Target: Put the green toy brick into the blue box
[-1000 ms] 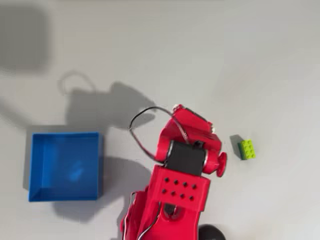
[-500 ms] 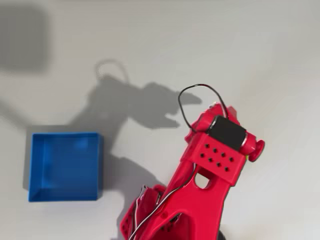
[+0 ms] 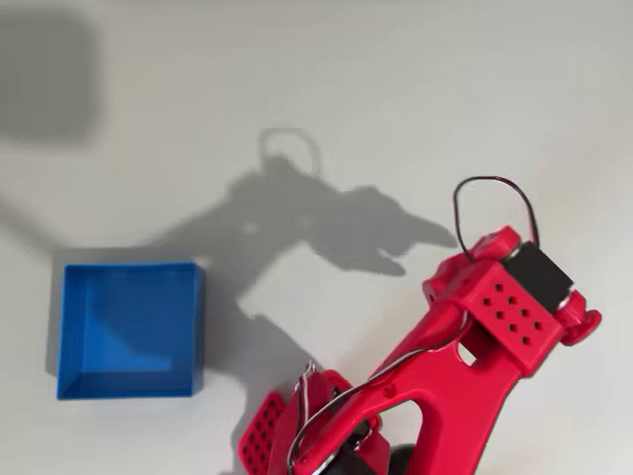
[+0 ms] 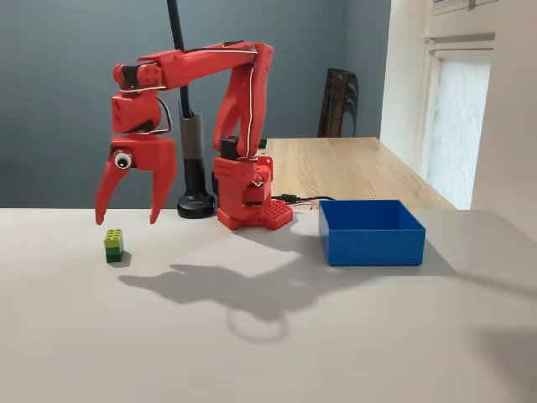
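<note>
Overhead view gives you the grey table (image 3: 396, 99) with the red arm (image 3: 435, 386) reaching out toward the picture's right, while the blue box (image 3: 127, 329) sits empty well off to the left of it. Nothing of the task looks done yet: the brick is not picked up and the box holds nothing, so you have the grasp, the carry and the drop all ahead of you. From the fixed view, your arm (image 4: 226, 109) rises from its base, folds at the elbow and runs out level to the picture's left, with the wrist turned so the gripper (image 4: 128, 214) points straight down. Its two fingers are spread wide apart and hold nothing, hanging clear above the table. The blue box (image 4: 372, 232) lies far to the right of the gripper in that view, beyond the base. The green toy brick (image 4: 114, 245) stands on the table just below the fingertips, roughly under the gap between them, untouched.
</note>
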